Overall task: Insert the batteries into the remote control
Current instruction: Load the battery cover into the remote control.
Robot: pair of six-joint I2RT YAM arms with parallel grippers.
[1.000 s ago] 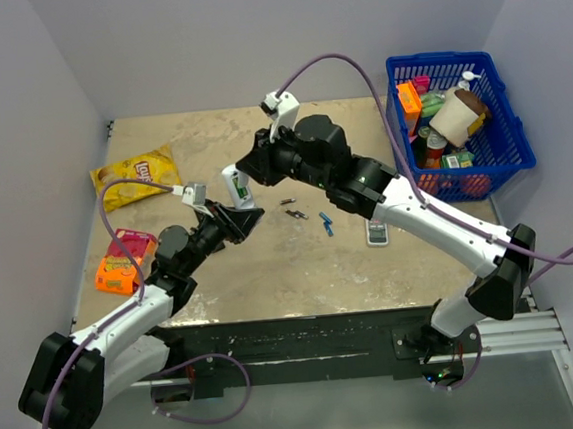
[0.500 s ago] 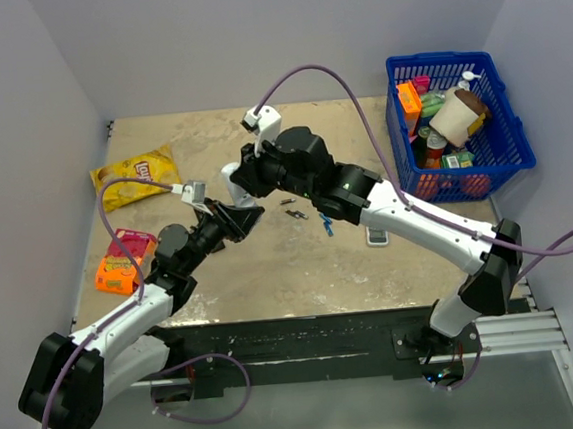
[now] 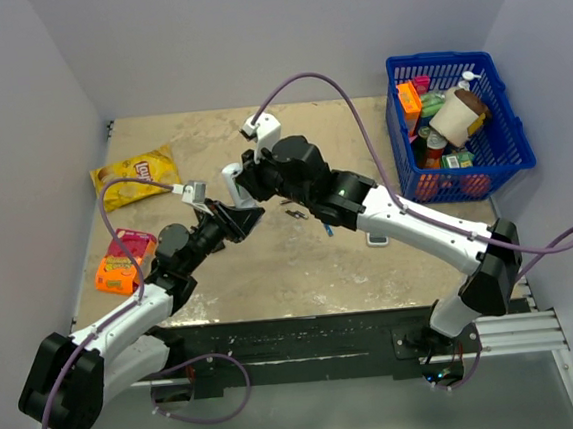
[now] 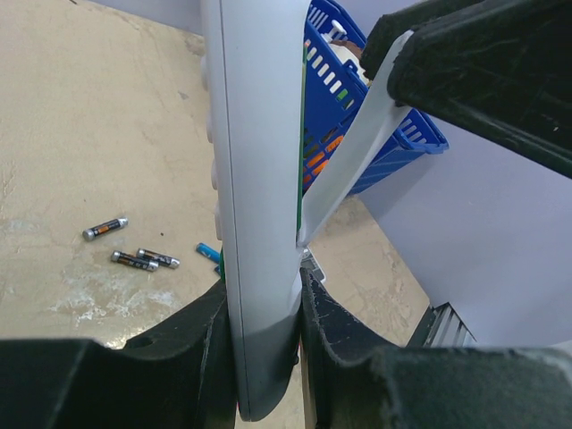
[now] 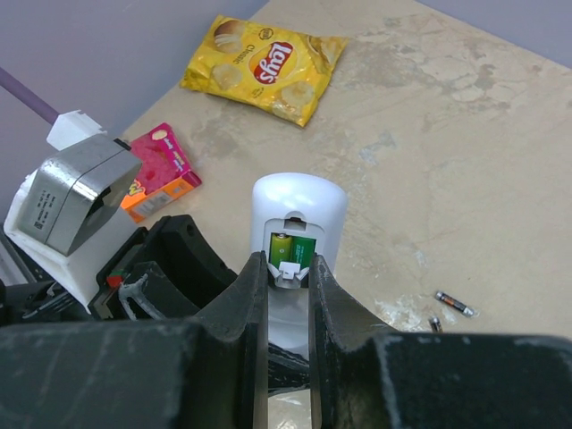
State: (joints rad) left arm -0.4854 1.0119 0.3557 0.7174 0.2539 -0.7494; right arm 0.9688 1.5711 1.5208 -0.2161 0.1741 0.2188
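The white remote control (image 4: 259,179) stands upright above the table, its lower end clamped in my left gripper (image 4: 265,357), which is shut on it. In the right wrist view its open compartment holds two green batteries (image 5: 295,248) side by side. My right gripper (image 5: 289,277) is shut on the white back cover (image 5: 289,271), whose lower end rests against the remote just below the cells. The cover (image 4: 344,170) leans away from the remote towards the right fingers (image 4: 474,54). From above, the two grippers meet at the remote (image 3: 234,184).
Three dark cells (image 4: 105,228) (image 4: 143,260) and a blue cell (image 4: 207,251) lie on the table right of the remote. A grey-white remote (image 3: 377,235) lies further right. A full blue basket (image 3: 504,120) stands at the back right. A chips bag (image 3: 135,176) and a snack box (image 3: 125,261) lie left.
My right arm has moved down a little and brought the back cover against the remote. The left arm and the remote have stayed in place.
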